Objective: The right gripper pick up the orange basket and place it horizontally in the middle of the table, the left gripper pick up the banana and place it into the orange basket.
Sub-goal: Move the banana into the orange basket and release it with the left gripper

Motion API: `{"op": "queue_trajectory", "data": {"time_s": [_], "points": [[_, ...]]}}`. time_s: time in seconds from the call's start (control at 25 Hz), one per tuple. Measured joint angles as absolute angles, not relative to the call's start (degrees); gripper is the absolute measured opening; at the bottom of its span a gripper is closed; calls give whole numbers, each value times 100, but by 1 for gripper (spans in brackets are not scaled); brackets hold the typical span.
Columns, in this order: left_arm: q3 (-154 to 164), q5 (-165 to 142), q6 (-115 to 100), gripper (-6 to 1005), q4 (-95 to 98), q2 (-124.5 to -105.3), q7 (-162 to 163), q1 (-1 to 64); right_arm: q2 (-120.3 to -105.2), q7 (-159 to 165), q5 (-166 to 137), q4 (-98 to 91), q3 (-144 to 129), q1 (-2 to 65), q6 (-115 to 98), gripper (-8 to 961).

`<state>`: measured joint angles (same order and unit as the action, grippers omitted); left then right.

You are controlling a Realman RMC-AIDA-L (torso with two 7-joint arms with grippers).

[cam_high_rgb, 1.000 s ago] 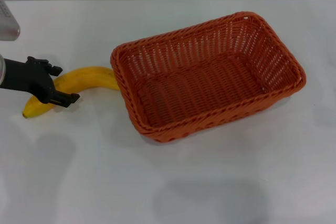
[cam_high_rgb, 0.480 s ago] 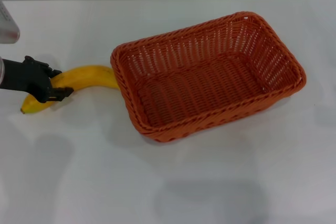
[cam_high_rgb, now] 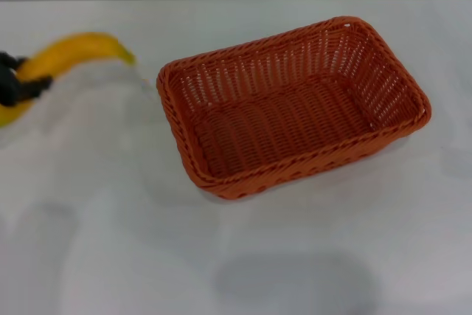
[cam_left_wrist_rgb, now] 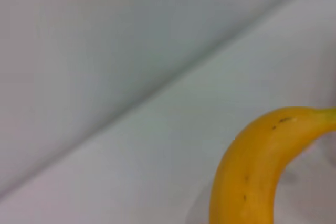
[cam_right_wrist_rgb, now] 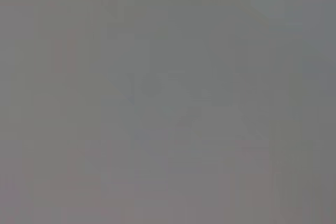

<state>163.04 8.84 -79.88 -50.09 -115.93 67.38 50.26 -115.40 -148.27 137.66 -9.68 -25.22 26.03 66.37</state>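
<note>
The orange basket lies empty on the white table, a little right of centre, its long side running across and slightly slanted. At the far left edge of the head view my left gripper is shut on the banana, which hangs lifted above the table with its tip pointing toward the basket. The left wrist view shows the banana close up, curved and yellow with small brown specks. My right gripper is out of view.
The right wrist view shows only a flat grey field. Bare white table lies in front of the basket and between it and the banana.
My left gripper closed on the banana and lifted it off the table, moving up and left. The basket has not moved.
</note>
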Motion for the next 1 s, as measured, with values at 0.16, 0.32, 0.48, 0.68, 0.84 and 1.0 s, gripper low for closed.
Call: {"op": "queue_trajectory", "data": {"time_s": [0.16,0.32,0.48,0.68,0.84,1.0], "points": [[16303,1865,-8084,502,-5288,-11566,6935,4801,-11540,-14827,13784,-982,-2523,2608,6636,874],[16308,2728,-8530,511,-5442,-11569,7015,4822,-11540,-14827,13844,-973,-2520,2615,6635,874],[16312,2689,-8931,520,-5428,-11621,7053,5318,-11540,-14827,13848,-969,-2523,2615,6636,874],[16313,1896,-8997,531,-5360,-11880,7085,6262,-11540,-14827,13848,-935,-2523,2610,6637,874],[16313,1328,-8974,540,-4648,-11874,7262,6816,-11540,-14827,13847,-911,-2523,2617,6657,874],[16313,730,-8888,549,-4270,-11902,7369,7177,-11540,-14827,13845,-903,-2522,2619,6694,874]]}}
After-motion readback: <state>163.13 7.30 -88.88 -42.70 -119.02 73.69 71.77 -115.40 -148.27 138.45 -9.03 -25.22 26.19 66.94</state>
